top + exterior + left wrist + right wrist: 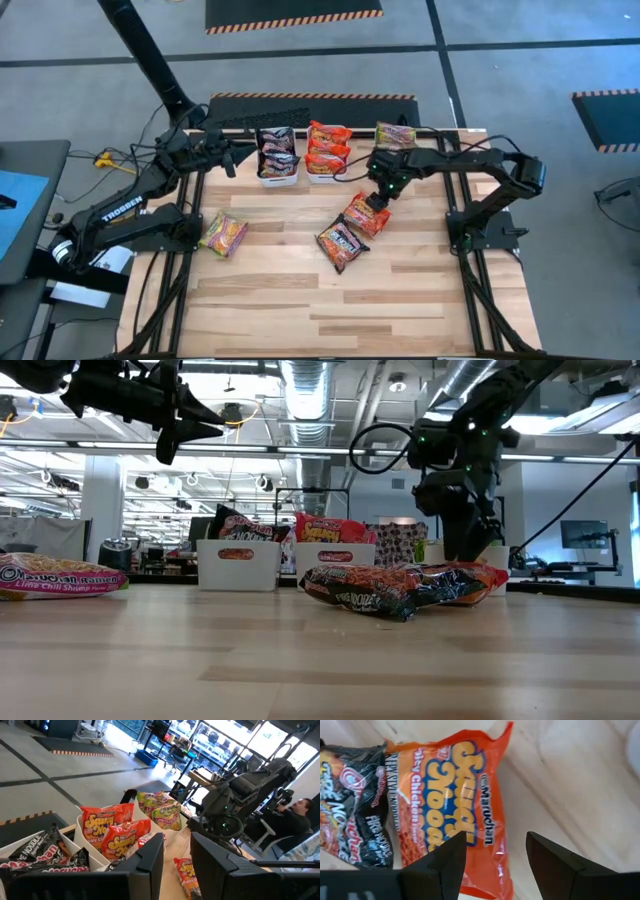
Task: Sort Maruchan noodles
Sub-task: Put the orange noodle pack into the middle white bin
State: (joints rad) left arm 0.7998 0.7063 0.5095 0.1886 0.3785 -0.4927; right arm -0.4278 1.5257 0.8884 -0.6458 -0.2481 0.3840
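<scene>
Orange noodle packet (455, 815) lies under the right claw (496, 851), spread wide, seemingly just above it.

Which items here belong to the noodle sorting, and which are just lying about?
Part of the job:
- orange crinkly plastic packet under the open right gripper
- dark black-maroon packet beside it
- green-yellow packet lying alone
- white rectangular plastic bins holding sorted packets
- left gripper, raised near the bins

Lying about:
- yellow cable off the table
- person seated in the background
</scene>
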